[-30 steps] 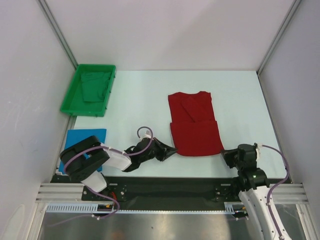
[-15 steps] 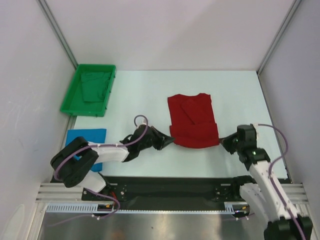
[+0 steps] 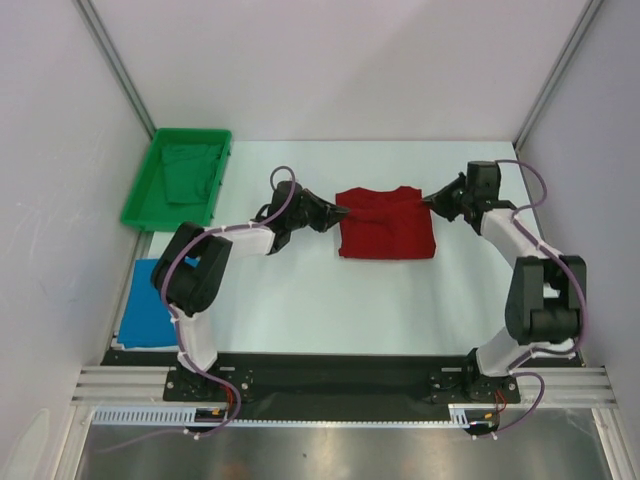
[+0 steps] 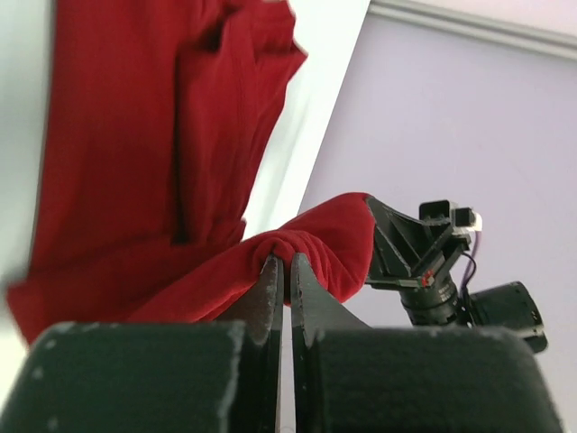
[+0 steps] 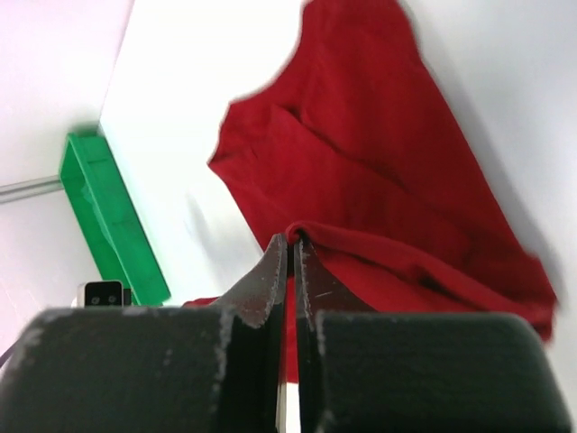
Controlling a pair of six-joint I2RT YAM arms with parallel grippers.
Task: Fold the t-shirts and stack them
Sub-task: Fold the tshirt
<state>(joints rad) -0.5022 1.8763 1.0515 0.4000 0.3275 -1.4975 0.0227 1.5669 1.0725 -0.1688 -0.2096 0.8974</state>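
Left fingers: we see the left gripper (image 3: 343,212) pressed fully together, a bunched fold of the red shirt (image 3: 388,228) pinched at its tips (image 4: 281,263).
Right fingers: the right gripper (image 3: 428,198) is likewise clamped tight, with a rolled edge of the same shirt caught between its tips (image 5: 290,244).
Table: pale and plain (image 3: 300,300); both arms reach from its near edge out to its far half.
Room: we see bare white walls (image 3: 330,70) on three sides, with metal posts at the far corners.
Tray: a green tray (image 3: 136,216) sits at the far left corner of the table, with a green cloth (image 3: 190,172) lying in it.
Red shirt: folded over on itself in the far middle of the table. Its near left corner is in the left gripper and its near right corner in the right gripper, so the cloth spans between the two.
Blue shirt: the blue shirt (image 3: 140,312) lies flat at the near left corner of the table, partly behind the left arm and well apart from both grippers.
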